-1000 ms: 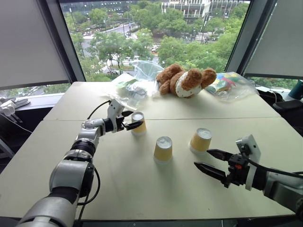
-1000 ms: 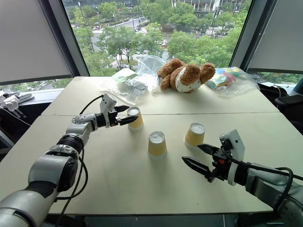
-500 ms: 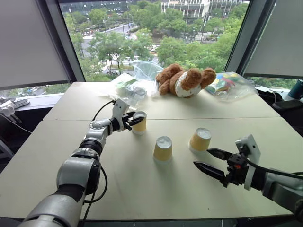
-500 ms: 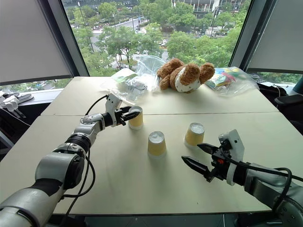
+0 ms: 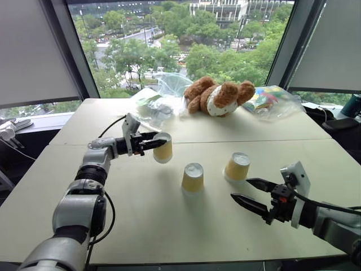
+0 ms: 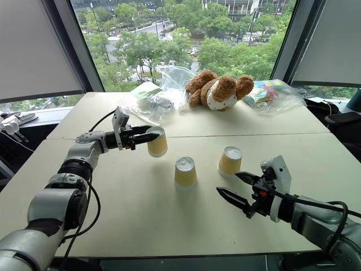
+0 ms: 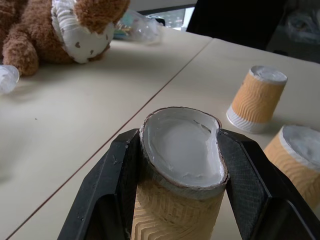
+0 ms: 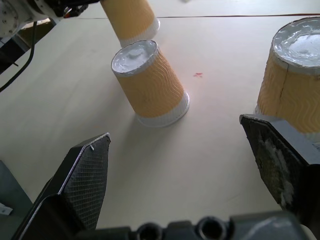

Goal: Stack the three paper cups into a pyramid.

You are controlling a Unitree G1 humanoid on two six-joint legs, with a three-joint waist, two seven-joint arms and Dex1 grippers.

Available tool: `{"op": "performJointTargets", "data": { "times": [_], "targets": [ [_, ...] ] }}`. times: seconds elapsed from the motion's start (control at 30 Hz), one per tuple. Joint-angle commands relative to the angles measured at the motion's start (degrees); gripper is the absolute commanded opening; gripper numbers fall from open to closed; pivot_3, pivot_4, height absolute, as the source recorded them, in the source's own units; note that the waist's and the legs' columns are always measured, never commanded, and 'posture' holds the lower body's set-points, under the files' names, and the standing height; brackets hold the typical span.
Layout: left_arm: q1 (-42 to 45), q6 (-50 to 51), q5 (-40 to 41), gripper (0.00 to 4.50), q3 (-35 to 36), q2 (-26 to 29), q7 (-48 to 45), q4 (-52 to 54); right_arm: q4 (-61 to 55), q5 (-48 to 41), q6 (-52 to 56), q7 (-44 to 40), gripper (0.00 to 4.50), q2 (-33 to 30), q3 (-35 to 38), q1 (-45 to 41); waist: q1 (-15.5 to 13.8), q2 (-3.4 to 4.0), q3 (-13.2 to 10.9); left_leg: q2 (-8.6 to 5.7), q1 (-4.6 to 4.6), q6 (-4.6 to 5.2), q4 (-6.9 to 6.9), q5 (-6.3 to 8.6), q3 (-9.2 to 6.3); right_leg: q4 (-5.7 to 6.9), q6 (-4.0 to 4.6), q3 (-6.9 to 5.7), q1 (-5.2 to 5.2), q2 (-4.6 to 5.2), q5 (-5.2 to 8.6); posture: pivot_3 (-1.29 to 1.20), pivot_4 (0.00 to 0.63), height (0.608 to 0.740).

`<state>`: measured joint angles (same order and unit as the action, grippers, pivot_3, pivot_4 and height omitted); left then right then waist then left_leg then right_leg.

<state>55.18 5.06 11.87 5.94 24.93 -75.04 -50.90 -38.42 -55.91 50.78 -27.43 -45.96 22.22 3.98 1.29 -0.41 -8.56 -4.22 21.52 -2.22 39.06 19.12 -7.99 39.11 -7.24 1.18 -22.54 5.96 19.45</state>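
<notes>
Left end effector clamped on one inverted paper cup, lifted off desk, rim visibly squashed. Right end effector wide, empty, near two standing cups. Risk: crushed cup seating crooked, toppling pyramid.

table: beige | on it: two upturned paper cups | teddy bear | plastic bags

No lettering, brand, number or sign can be read anywhere on the table: the yellow paper cups are plain and ribbed, and the print on the plastic-wrapped packets beside the teddy bear is too small to read.
</notes>
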Motion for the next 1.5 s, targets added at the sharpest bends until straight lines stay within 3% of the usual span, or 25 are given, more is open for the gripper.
{"op": "performJointTargets", "data": {
  "times": [0.03,0.17,0.37,1.17,1.2,1.23,1.3,1.33,1.5],
  "targets": [
    [-4.56,5.04,2.47,2.19,-1.07,0.51,-0.17,12.23,-0.57,-0.45,-1.14,-0.50,4.50,-0.03,0.51,-1.15,-0.09,-0.01,0.00,0.00,0.01,0.00,0.01,0.00,-0.01,0.00,0.00,0.00,0.00,0.00,0.00,0.00,0.150,0.740],
    [-11.77,12.47,5.74,2.19,-1.62,-0.66,2.21,25.72,0.12,-0.26,-1.02,-1.07,4.50,-0.41,0.29,-1.93,-0.53,-0.01,0.00,0.00,0.04,0.00,0.05,0.00,-0.05,-0.02,0.00,0.02,0.02,0.03,0.00,0.00,0.150,0.740],
    [-15.36,16.85,8.65,2.19,-1.91,-2.09,5.97,33.11,0.47,-0.11,-0.64,-1.60,4.50,-0.80,0.16,-2.58,-0.45,-0.01,0.00,-0.01,0.02,0.00,0.04,0.00,-0.03,-0.08,0.00,0.03,0.06,0.05,0.00,0.00,0.150,0.740],
    [-19.32,12.00,8.39,2.19,-5.42,-2.86,10.24,34.11,1.25,0.50,-0.28,-1.76,4.50,-0.99,-0.12,-3.93,-0.51,-0.01,0.00,-0.01,0.00,0.00,0.03,0.00,0.00,-0.11,0.00,0.03,0.07,0.05,0.00,0.00,0.150,0.740],
    [-19.22,11.69,8.37,2.92,-5.46,-2.90,10.36,33.82,1.29,0.52,-0.29,-1.74,4.50,-0.97,-0.16,-4.00,-0.50,-0.01,0.00,-0.02,0.00,0.00,0.03,0.00,0.00,-0.12,0.00,0.03,0.07,0.05,0.00,0.00,0.150,0.740],
    [-19.20,11.44,8.38,3.21,-5.52,-2.89,10.42,33.61,1.28,0.55,-0.32,-1.73,4.50,-0.96,-0.16,-4.02,-0.50,-0.01,0.00,-0.01,0.00,0.00,0.03,0.00,0.00,-0.12,0.00,0.03,0.07,0.05,0.00,0.00,0.150,0.740],
    [-19.34,11.55,8.64,4.25,-5.58,-2.72,10.36,33.59,1.29,0.57,-0.34,-1.66,4.50,-0.93,-0.09,-4.05,-0.50,-0.01,0.00,-0.01,0.00,0.00,0.03,0.00,0.00,-0.12,0.00,0.03,0.07,0.05,0.00,0.00,0.150,0.740],
    [-19.51,11.84,8.85,4.42,-5.56,-2.57,10.31,33.77,1.30,0.59,-0.34,-1.66,4.50,-0.96,0.00,-4.02,-0.51,-0.01,0.00,-0.02,0.00,0.00,0.03,0.00,0.00,-0.12,0.00,0.03,0.07,0.05,0.00,0.00,0.150,0.740],
    [-20.48,13.97,9.80,4.42,-5.69,-1.66,9.80,35.24,1.66,1.00,-0.55,-1.80,4.50,-0.93,-0.15,-4.09,-0.49,-0.01,0.00,-0.02,0.00,0.00,0.03,0.00,0.00,-0.12,0.00,0.03,0.08,0.05,0.00,0.00,0.150,0.740]
  ]
}}
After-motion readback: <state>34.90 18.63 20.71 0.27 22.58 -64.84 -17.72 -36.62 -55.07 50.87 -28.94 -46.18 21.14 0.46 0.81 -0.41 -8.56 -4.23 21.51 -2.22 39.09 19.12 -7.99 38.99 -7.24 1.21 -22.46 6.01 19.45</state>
